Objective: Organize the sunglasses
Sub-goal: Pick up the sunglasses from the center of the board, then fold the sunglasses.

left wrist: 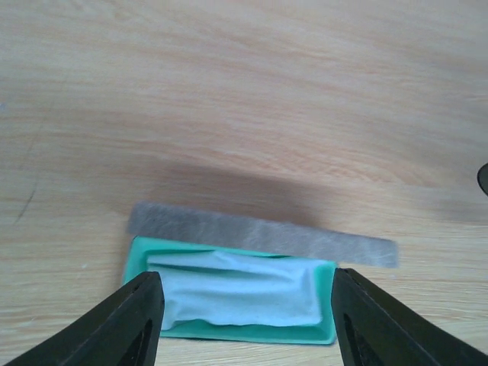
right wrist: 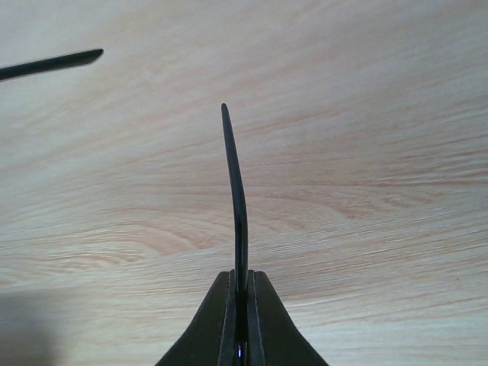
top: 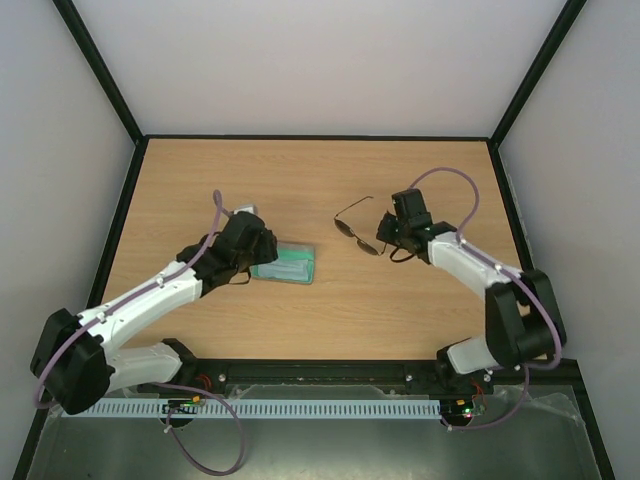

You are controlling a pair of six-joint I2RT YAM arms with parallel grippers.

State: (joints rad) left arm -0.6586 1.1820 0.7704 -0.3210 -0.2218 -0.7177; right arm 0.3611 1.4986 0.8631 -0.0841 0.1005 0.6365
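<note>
- Right gripper (top: 386, 236), just right of the grey case (top: 286, 263), is clamped on one slim temple arm (right wrist: 237, 191) of the sunglasses (top: 358, 238). Its wrist view shows both fingers (right wrist: 221, 320) pressed together with the thin dark bar between them.
- Left gripper (left wrist: 245, 280) sits at the case's left side, its fingers (left wrist: 137, 320) spread wide apart on either side of the case and holding nothing.
- Wooden table (top: 300, 180) carries the case.
- Case lies open with its green lining up and its grey flap (left wrist: 259, 235) flat on the far side.
- Light blue cloth (left wrist: 236, 293) lies folded inside the case.
- Sunglasses are right of the case and apart from it, temples unfolded. Whether they rest on the table or hang just above it cannot be told.
- Step in hand, as I judge it: bringing the sunglasses to the case. The next move likely calls for carrying them toward the case and lowering them onto the cloth, with the temples folded so they fit.
</note>
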